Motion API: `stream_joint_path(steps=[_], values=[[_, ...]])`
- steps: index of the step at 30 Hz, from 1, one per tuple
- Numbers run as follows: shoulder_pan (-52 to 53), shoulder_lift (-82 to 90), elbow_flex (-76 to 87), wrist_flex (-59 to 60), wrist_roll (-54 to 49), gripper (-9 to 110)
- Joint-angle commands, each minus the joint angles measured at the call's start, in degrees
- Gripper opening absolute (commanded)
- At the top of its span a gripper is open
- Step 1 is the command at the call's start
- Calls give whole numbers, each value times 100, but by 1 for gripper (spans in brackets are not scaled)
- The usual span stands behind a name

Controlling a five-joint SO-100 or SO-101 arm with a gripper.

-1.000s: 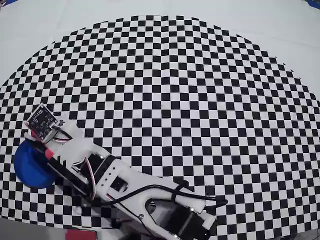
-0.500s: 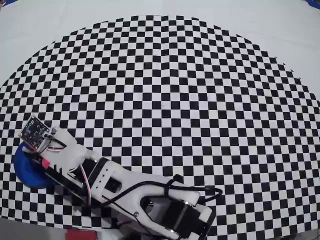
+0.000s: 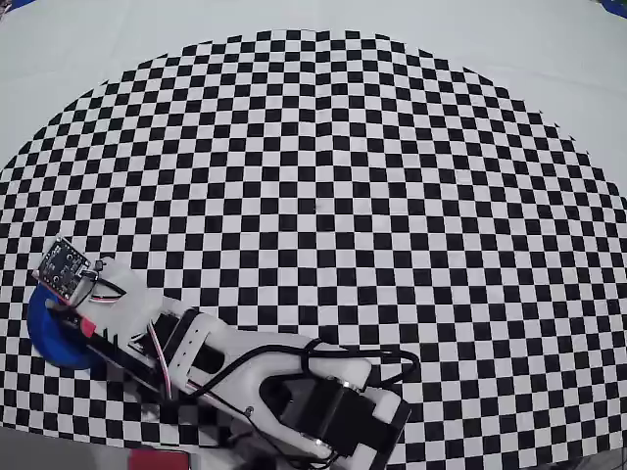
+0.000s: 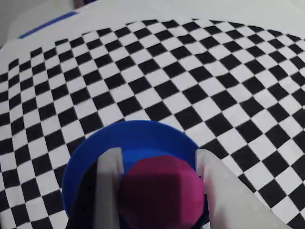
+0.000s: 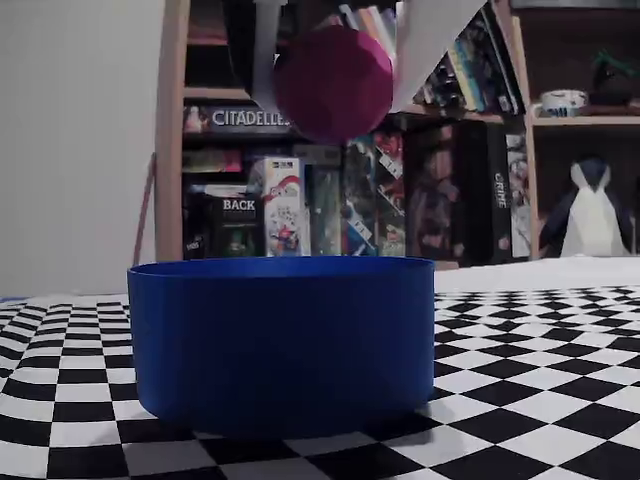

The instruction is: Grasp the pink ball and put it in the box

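I've got the claw (image 5: pixel 335 75) clamped on the pink ball (image 5: pixel 334 82) above the box (image 5: pixel 282 335), frame lower left; an off-centre release could bounce it out.

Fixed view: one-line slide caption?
Claw holds the pink ball in the air directly above the round blue container.

Pink ball (image 5: pixel 334 82) above the box (image 5: pixel 283 335)

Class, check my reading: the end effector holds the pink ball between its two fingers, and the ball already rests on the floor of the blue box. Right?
Not quite. The end effector does hold the pink ball, but the fixed view shows the ball hanging above the blue box, clear of its rim, not resting inside.
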Motion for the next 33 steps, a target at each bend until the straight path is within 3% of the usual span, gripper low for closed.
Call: stream_joint_path(steps=[1,33], values=[[-105,-26,-88,-88,9,0],[-237,-1037,-237,-633,0,0]])
